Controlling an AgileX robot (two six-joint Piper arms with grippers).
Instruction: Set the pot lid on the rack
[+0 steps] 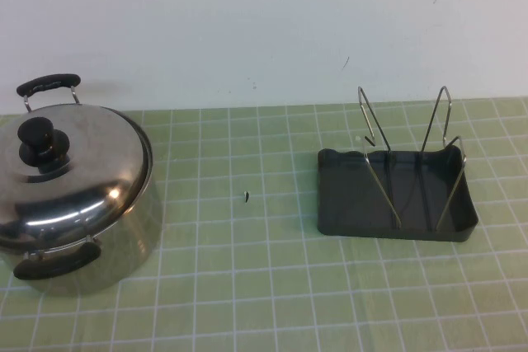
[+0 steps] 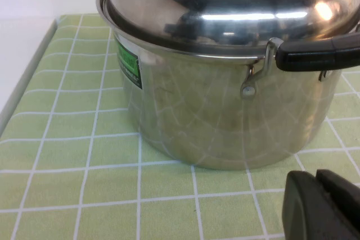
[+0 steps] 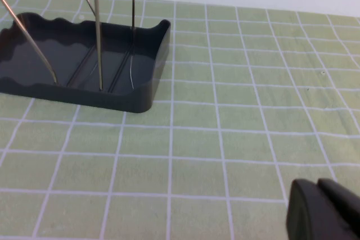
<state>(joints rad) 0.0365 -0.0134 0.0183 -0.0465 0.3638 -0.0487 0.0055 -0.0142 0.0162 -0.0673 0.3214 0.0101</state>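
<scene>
Left claw (image 2: 320, 206) near pot lid (image 1: 70, 166), right claw (image 3: 323, 212) beside rack (image 1: 396, 195); both seemingly closed.

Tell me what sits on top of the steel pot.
A domed shiny steel pot lid with a black knob covers the steel pot; its inside is hidden. Left claw and right claw wait nearby.

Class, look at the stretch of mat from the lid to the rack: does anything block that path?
Nothing sizeable. The lid sits on the pot at left, the rack at right; only a tiny dark speck lies between. Left gripper is beside the pot, right gripper near the rack.
</scene>
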